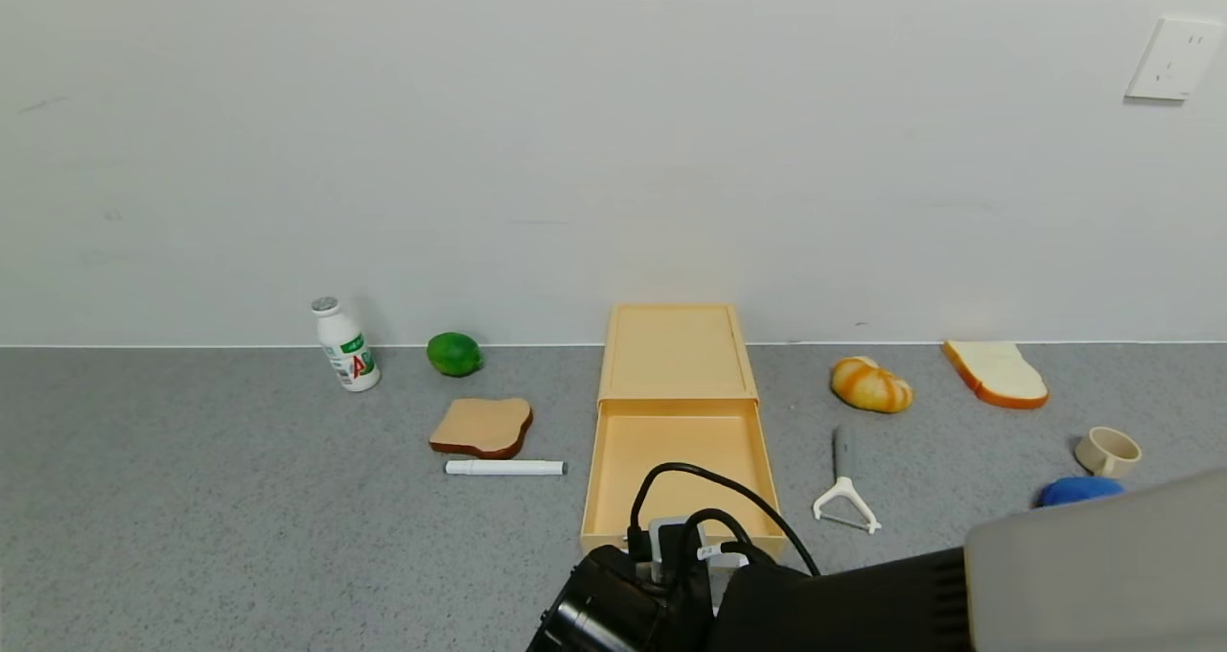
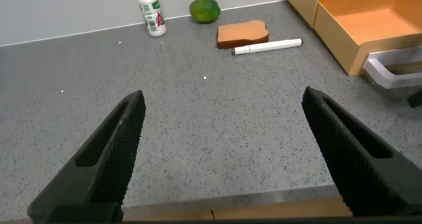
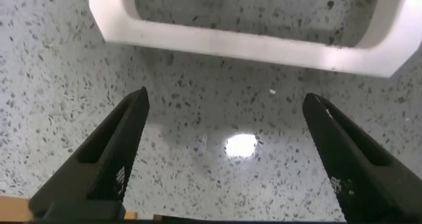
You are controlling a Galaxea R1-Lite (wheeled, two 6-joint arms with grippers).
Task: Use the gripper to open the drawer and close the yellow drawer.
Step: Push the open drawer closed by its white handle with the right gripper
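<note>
The pale yellow drawer (image 1: 671, 446) stands pulled out of its low casing (image 1: 677, 350) toward me, and its tray is empty. It also shows in the left wrist view (image 2: 369, 20). My right arm's wrist (image 1: 661, 575) hangs over the drawer's front edge and hides most of the handle in the head view. My right gripper (image 3: 225, 95) is open and empty, pointing down at the table just in front of the white loop handle (image 3: 250, 46), without touching it. My left gripper (image 2: 223, 92) is open and empty over bare table to the left of the drawer.
Left of the drawer are a white bottle (image 1: 346, 344), a lime (image 1: 454, 354), a brown toast slice (image 1: 482, 427) and a white marker (image 1: 505, 467). To the right are a peeler (image 1: 844, 499), a bread roll (image 1: 870, 384), a white bread slice (image 1: 994, 373) and a cup (image 1: 1107, 452).
</note>
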